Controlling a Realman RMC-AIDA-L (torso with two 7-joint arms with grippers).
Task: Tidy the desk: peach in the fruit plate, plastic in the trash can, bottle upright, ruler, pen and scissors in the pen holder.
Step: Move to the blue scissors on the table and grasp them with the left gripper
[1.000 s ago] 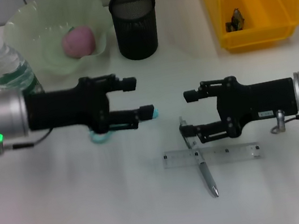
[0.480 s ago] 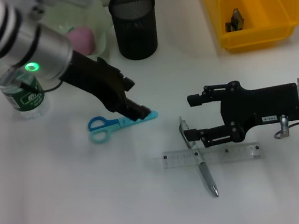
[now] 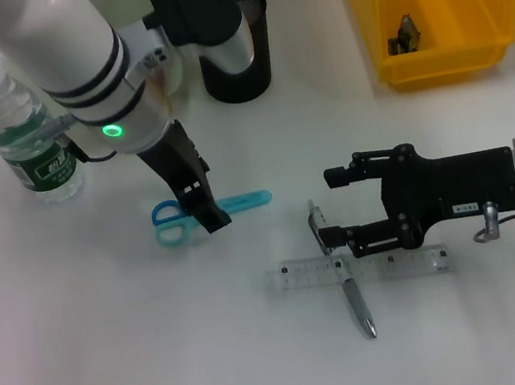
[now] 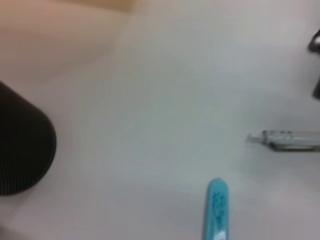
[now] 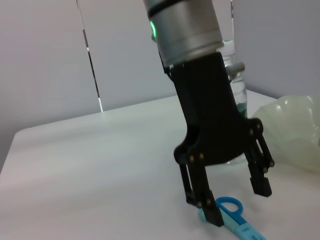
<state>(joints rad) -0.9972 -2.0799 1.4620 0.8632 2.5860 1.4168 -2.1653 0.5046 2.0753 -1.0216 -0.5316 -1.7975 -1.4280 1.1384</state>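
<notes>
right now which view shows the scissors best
The head view: the scissors lie whole on the desk, handles and blades, with the left hand directly over them. The left wrist view catches only the blade tip; the right wrist view the handle rings and part of the blade cover below that open hand.

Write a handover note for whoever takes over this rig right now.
Left hand: open, pointing down over the scissors, nothing held.
Right hand: open, low beside the pen and ruler, pen lying across ruler.
Done: bottle upright, plastic in the yellow bin.
Peach hidden behind the left arm.
Left: scissors, ruler, pen into the pen holder.
</notes>
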